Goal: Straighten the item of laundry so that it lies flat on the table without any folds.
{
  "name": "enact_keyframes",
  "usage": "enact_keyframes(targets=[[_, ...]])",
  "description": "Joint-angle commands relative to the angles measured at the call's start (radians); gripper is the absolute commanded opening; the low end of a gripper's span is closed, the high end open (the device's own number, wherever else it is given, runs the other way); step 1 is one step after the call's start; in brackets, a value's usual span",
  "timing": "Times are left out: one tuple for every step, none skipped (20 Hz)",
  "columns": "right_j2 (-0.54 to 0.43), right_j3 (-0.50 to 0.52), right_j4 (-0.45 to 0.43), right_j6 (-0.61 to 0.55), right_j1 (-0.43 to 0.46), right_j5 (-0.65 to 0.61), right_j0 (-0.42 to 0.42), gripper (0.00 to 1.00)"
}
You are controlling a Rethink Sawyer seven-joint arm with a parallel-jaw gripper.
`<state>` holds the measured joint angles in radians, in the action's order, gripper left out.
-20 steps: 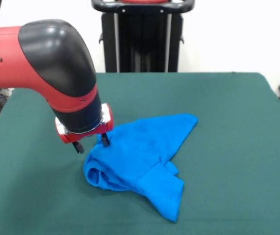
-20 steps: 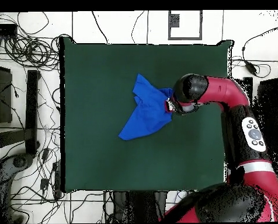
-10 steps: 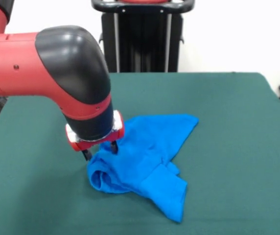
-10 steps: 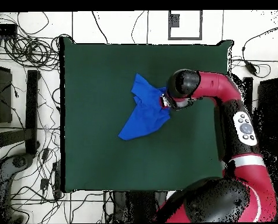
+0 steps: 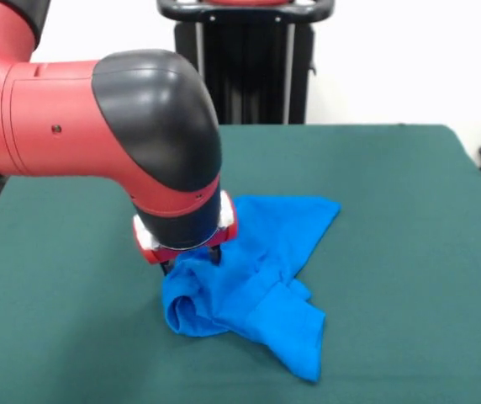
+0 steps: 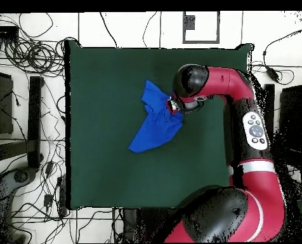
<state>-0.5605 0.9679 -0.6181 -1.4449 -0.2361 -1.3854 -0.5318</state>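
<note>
The claw (image 5: 192, 260) sits low on the bunched, rolled end of the shirt (image 5: 253, 282), its tips sunk in the cloth; I cannot tell whether it grips. In the overhead view the shirt (image 6: 155, 123) lies mid-table (image 6: 109, 171), stretching from the claw (image 6: 174, 105) diagonally toward the lower left, its long axis on that slant, still folded

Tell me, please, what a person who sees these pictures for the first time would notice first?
The big red and black arm fills the left of the front view, coming down onto the table. Its gripper presses into the crumpled left end of the bright blue T-shirt, which lies bunched and folded near the middle of the dark green table. The shirt is not flat.
</note>
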Motion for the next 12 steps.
enact_keyframes(targets=[[-0.081, 0.000, 0.045, 0.278, -0.043, -0.062, 0.025, 1.00], [-0.079, 0.009, 0.048, 0.272, -0.045, -0.060, 0.022, 1.00], [-0.080, 0.015, 0.057, 0.273, -0.044, -0.068, 0.016, 1.00], [-0.082, 0.016, 0.060, 0.282, -0.043, -0.069, 0.014, 1.00], [-0.077, 0.023, 0.065, 0.263, -0.046, -0.060, 0.013, 1.00], [-0.075, 0.026, 0.071, 0.268, -0.045, -0.055, 0.012, 0.00], [-0.074, 0.034, 0.070, 0.263, -0.049, -0.042, 0.010, 0.00], [-0.073, 0.042, 0.069, 0.257, -0.053, -0.028, 0.009, 0.00], [-0.072, 0.051, 0.069, 0.252, -0.056, -0.014, 0.008, 0.00], [-0.074, 0.048, 0.069, 0.264, -0.054, -0.022, 0.008, 0.00], [-0.072, 0.057, 0.071, 0.249, -0.057, -0.006, 0.007, 0.00], [-0.073, 0.053, 0.069, 0.255, -0.055, -0.011, 0.009, 0.00]])
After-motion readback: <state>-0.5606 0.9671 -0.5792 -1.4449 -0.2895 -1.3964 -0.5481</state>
